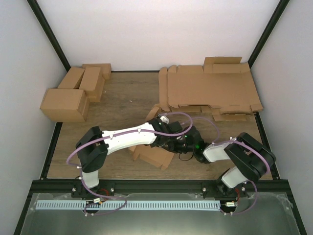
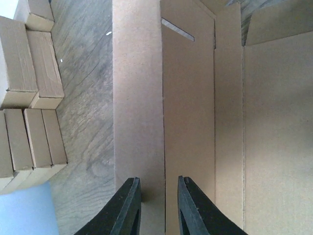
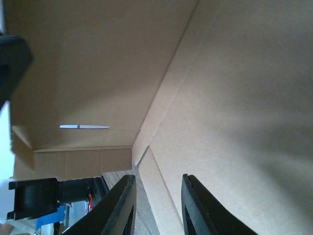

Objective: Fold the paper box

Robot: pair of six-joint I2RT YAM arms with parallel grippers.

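Observation:
The paper box is a plain brown, partly folded cardboard piece on the wooden table, under both wrists at the middle front. In the left wrist view its panels and a slot fill the middle and right. My left gripper stands open by a narrow gap over a fold line, gripping nothing. In the right wrist view, raised walls of the box surround my right gripper. It is open, and a narrow flap runs between its fingers without being pinched.
A pile of flat brown sheets lies at the back right. Several finished brown boxes stand at the back left, also seen in the left wrist view as finished boxes. A black frame runs along the near table edge.

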